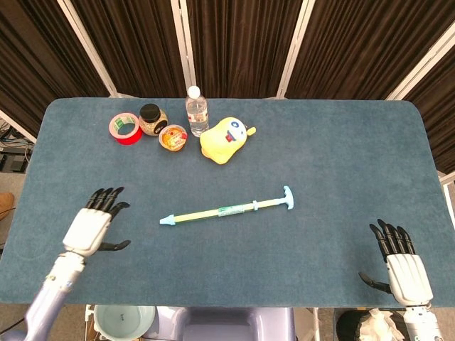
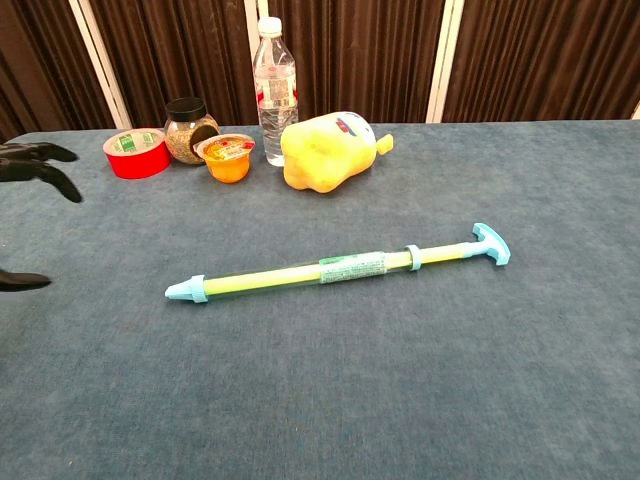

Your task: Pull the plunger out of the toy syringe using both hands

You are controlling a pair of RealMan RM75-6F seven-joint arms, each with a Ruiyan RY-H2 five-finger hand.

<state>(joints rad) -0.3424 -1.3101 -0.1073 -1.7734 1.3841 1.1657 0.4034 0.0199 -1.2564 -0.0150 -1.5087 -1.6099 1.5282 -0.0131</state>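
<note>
With the toy syringe (image 1: 226, 209) lying untouched mid-table, tip left and plunger handle (image 1: 288, 197) right, both the left hand (image 1: 91, 227) and the near-right right hand (image 1: 402, 268) are spread empty, so reaching and gripping barrel and handle seems next.

The long, thin toy syringe of clear plastic with a yellow-green plunger rod, pale blue tip and T-handle (image 1: 226, 209) (image 2: 338, 266) lies flat, its tip toward the left hand's spread fingers (image 1: 105, 199), apart from them.
</note>
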